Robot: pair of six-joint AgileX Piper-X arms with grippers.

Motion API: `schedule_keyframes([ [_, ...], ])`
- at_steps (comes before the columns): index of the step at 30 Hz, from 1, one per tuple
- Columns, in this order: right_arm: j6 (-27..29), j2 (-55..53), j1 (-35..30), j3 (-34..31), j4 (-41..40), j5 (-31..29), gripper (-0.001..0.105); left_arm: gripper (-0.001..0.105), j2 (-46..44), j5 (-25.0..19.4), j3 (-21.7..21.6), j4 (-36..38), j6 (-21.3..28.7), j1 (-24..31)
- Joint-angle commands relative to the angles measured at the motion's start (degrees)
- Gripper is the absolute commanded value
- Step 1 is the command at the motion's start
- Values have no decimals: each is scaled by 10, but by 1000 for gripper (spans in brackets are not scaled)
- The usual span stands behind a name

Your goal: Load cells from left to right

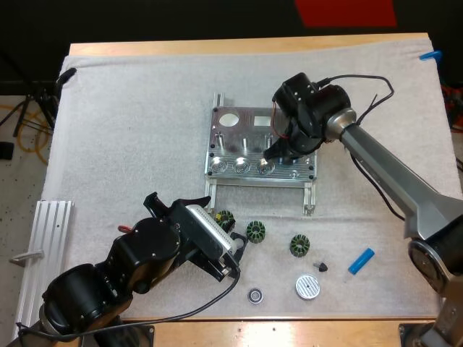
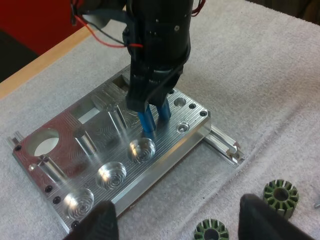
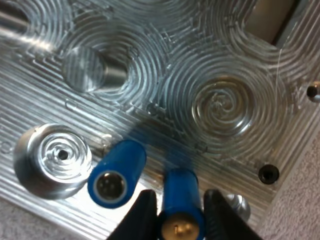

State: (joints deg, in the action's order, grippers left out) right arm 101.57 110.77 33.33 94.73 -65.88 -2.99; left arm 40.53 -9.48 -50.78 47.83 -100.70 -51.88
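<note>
The right hand (image 1: pixel 278 152) is clenched on a blue cell (image 3: pixel 181 200), holding it upright over the fixture (image 1: pixel 235 141) near its right front corner. A second cell (image 3: pixel 116 172) stands in the plate just beside it. Whether the held one is seated cannot be told. The left hand (image 1: pixel 237 256) hangs released over the mat (image 1: pixel 130 130) near the bench's front, fingers (image 2: pixel 97 222) well apart, close to three green stators (image 1: pixel 256 231). A spare cell (image 1: pixel 361 261) lies on the mat at right.
</note>
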Motion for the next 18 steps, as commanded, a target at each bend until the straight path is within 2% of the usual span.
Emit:
schedule_keyframes([
  [1, -3, 11, 0, -3, -14, -10, 0, 52, -4, -11, -4, -6, -8, -2],
  [7, -3, 8, 0, -3, -14, -30, 1, 52, -4, -11, -4, -6, -8, -2],
  [10, -3, 8, 0, -3, -14, -30, 21, 52, -4, -11, -4, -6, -8, -2],
  [12, -3, 6, 0, -3, -14, -28, 48, 52, -4, -11, -4, -6, -8, -2],
  [15, 2, -6, 0, -3, -10, -28, 76, 52, -4, -11, -4, -6, -8, -2],
  [18, 7, -28, 0, -3, -1, -28, 76, 52, -4, -11, -4, -6, -8, -2],
])
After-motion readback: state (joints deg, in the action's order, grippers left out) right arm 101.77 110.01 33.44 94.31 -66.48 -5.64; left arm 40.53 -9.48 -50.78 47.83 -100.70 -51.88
